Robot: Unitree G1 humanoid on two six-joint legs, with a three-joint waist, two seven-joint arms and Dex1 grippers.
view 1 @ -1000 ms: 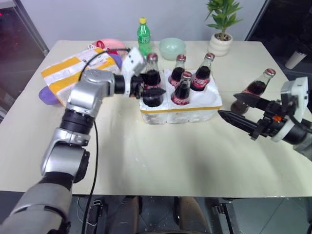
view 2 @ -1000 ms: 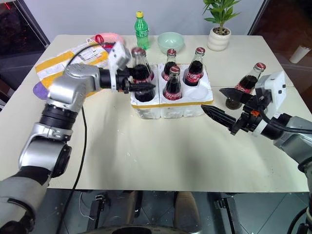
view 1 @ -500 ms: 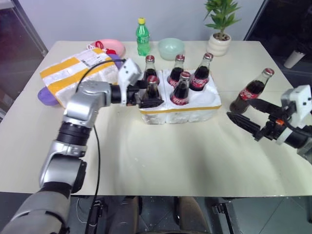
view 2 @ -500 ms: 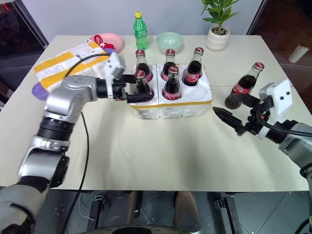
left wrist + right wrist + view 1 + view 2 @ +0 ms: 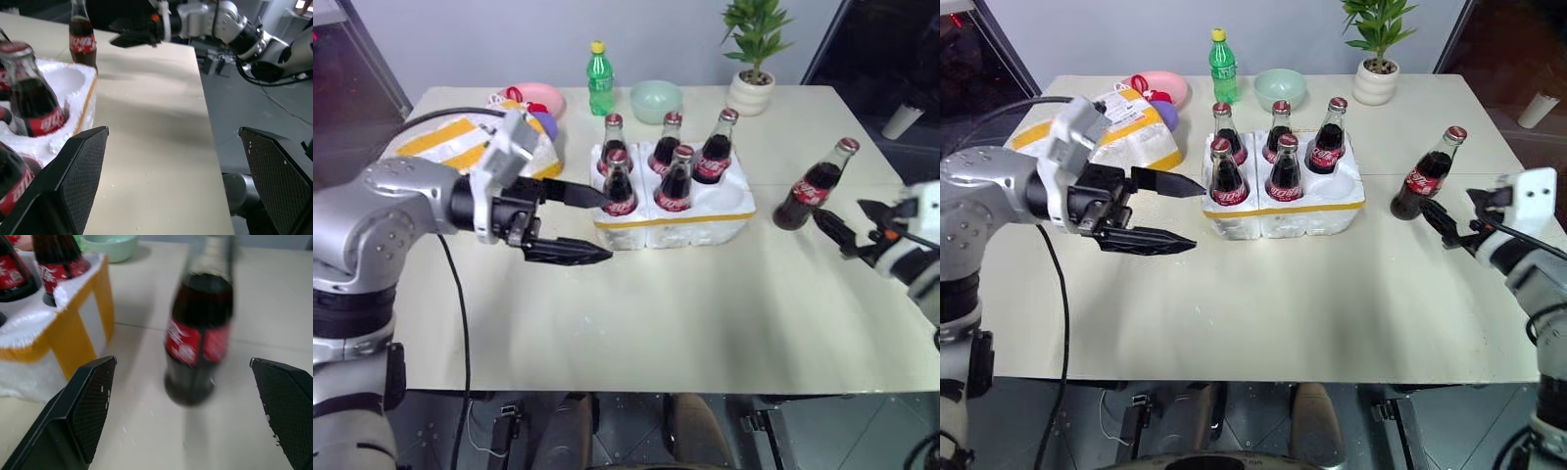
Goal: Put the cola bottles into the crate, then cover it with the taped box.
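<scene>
Left eye view: five cola bottles [image 5: 676, 181] stand in the wells of the crate [image 5: 674, 223] at the middle of the bench [image 5: 685, 313], three along the far row and two along the near row, leaving the near-right well empty. The sixth bottle [image 5: 815, 184] stands upright on the bench to the right of the crate, apart from it. The right gripper [image 5: 847, 230] sits just beside that bottle on its right, jaws spread wide and holding nothing; in the right wrist view the bottle [image 5: 198, 328] stands between the two fingers [image 5: 78, 406], not yet touched. The left gripper [image 5: 570, 223] hangs over the bench to the left of the crate, jaws released and empty, near the crate's left end but clear of it. The taped box [image 5: 460, 147] lies at the far left of the bench behind the left arm, next to a pink plate [image 5: 540, 96]; a green soda bottle [image 5: 600, 76], a pale bowl [image 5: 657, 98] and a potted plant [image 5: 753, 59] line the far edge.

The step in hand looks like the pickup of the last bottle. The next move calls for the right jaws to slide further around the bottle's body and close on it, then lift it and lower it upright into the empty near-right well. Covering the crate with the taped box is still to come.
</scene>
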